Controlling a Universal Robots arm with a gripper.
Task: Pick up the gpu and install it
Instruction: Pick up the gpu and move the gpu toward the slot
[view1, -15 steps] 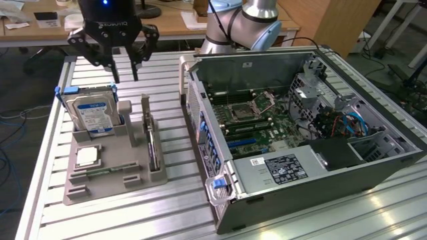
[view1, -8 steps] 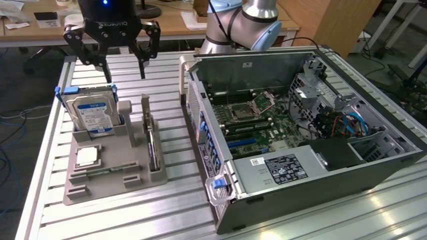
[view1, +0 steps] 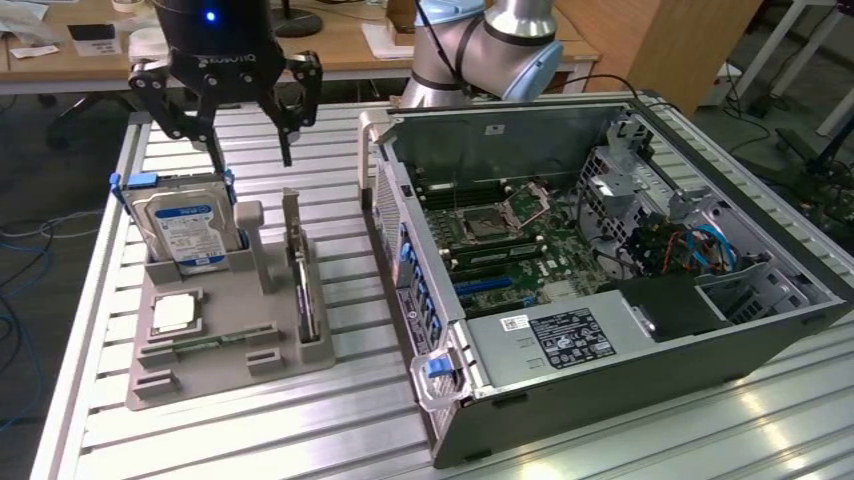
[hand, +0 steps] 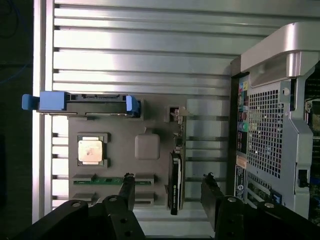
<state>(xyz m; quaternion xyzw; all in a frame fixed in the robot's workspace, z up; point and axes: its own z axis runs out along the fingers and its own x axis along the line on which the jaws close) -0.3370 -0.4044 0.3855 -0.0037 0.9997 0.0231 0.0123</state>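
In the exterior view, the gripper (view1: 250, 155) hangs above the far end of a grey holder tray (view1: 227, 375) on the slatted metal table (view1: 200, 440). Its black fingers (view1: 284, 140) are spread wide apart and hold nothing. The gpu (view1: 310, 300) stands on its long edge in a slot along the tray's side toward the exterior view's right, with its silver bracket end at the far end. The card sits below the gripper and mostly nearer the camera. Only its far end comes close to the finger on the exterior view's right, and there is clear air between them. A hard drive (view1: 187, 230) in a blue-handled carrier stands upright in the tray at the exterior view's left, just beneath the other finger. A square CPU chip (view1: 178, 313) lies flat nearer the camera. The open computer case (view1: 601, 300) lies on the table to the exterior view's right of the tray, with its motherboard exposed.

In the wrist view, looking straight down, the gpu (hand: 174, 170) shows edge-on as a thin dark strip in its slot. It runs lengthwise between the two fingers (hand: 128, 192), roughly midway across the gap and parallel to them. The gripper (hand: 169, 177) stands wide, with neither finger touching the card. The hard drive (hand: 82, 102), the CPU chip (hand: 91, 150) and a green memory stick (hand: 107, 181) sit in the same tray (hand: 147, 147), all on the side of the card away from the computer case (hand: 275, 125).
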